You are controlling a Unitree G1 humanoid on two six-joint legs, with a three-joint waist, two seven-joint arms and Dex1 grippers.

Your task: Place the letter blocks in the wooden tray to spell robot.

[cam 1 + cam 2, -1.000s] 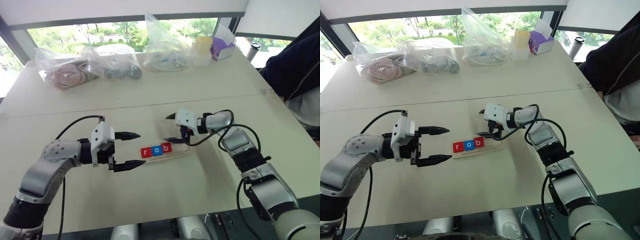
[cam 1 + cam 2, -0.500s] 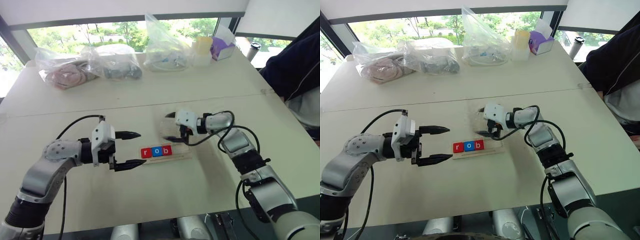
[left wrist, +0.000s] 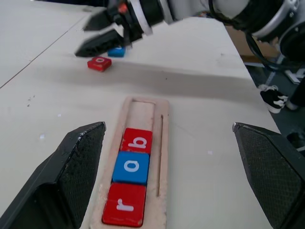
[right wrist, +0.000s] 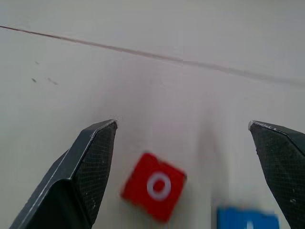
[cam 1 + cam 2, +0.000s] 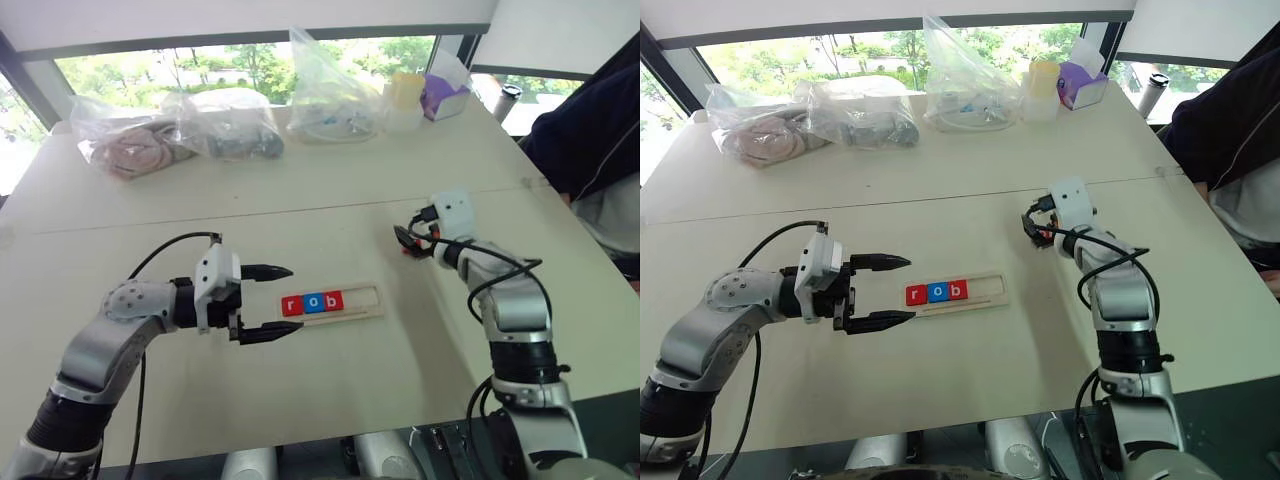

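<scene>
Spelling three of five letters so far: a red square "r" tile, a blue square "o" tile and a red square "b" tile sit edge to edge in the long, narrow light-wood tray with raised rim, lying centre frame in the left eye view on the pale bench. Filling the tray's left end only, leaving its right portion bare. Still loose on the bench: a red square tile with a white "o" and, just beside it, a blue square tile whose letter is cut off, probably the "t". Waiting right of centre in the left eye view, under the right gripper, spread wide and holding nothing. Hovering just left of the tray, the left gripper, likewise spread and empty. Remaining, by this reading: seating the second "o", then the last blue tile.
</scene>
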